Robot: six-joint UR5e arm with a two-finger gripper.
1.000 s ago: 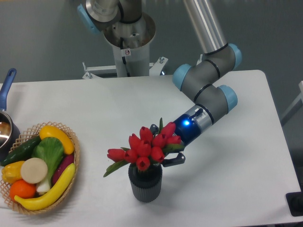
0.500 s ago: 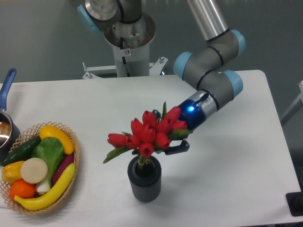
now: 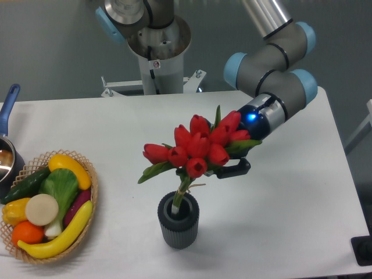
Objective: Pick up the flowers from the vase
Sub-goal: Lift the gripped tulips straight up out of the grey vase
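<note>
The flowers, a bunch of red tulip buds with green leaves, hang above the vase, with only the stem ends still inside its mouth. My gripper comes in from the right and is shut on the flowers just below the buds; one dark finger shows under the bunch, the other is hidden behind the blooms. The vase is a short dark grey ribbed cylinder standing upright near the table's front edge.
A woven basket of vegetables and fruit sits at the front left. A pot with a blue handle shows at the left edge. The arm's base stands behind the table.
The gripper has risen and moved right with the flowers in it. The bunch sat low on the vase rim; now the stems are drawn most of the way out.
</note>
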